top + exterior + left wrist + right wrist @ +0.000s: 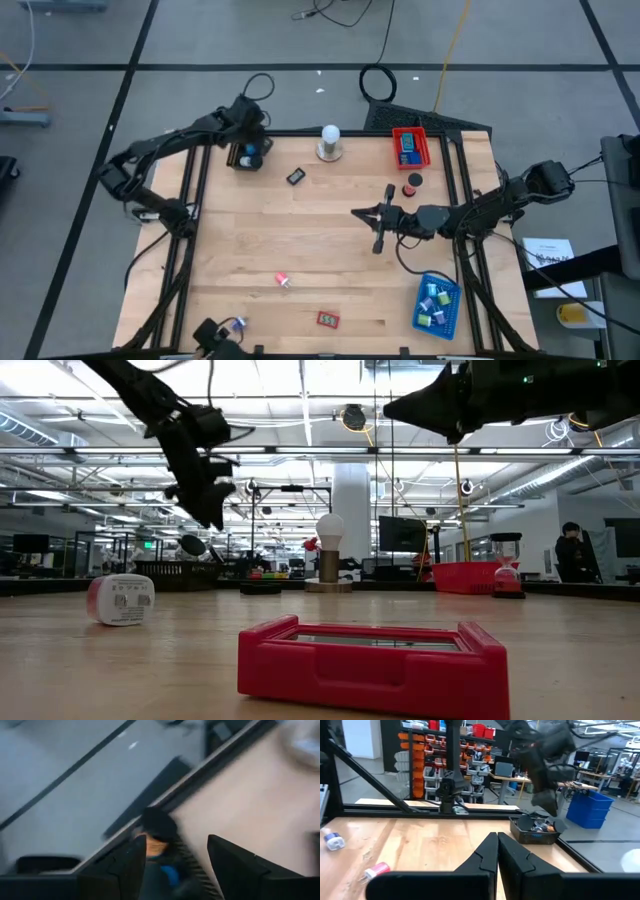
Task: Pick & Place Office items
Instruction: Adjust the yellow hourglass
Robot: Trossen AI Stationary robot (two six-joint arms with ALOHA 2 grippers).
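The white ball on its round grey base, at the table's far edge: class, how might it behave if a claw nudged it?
The white ball stands upright on a grey post with a wide round foot, so it looks fairly steady but could still tip. Once over, its round top would probably roll. It resembles a light bulb, so possibly fragile.

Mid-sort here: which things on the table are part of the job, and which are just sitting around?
Job:
- red flat piece
- pink-and-white piece
- black piece
- red round piece
- black tray, red tray, blue tray
- left gripper, open over the black tray

Just lying about:
- white ball on its grey base
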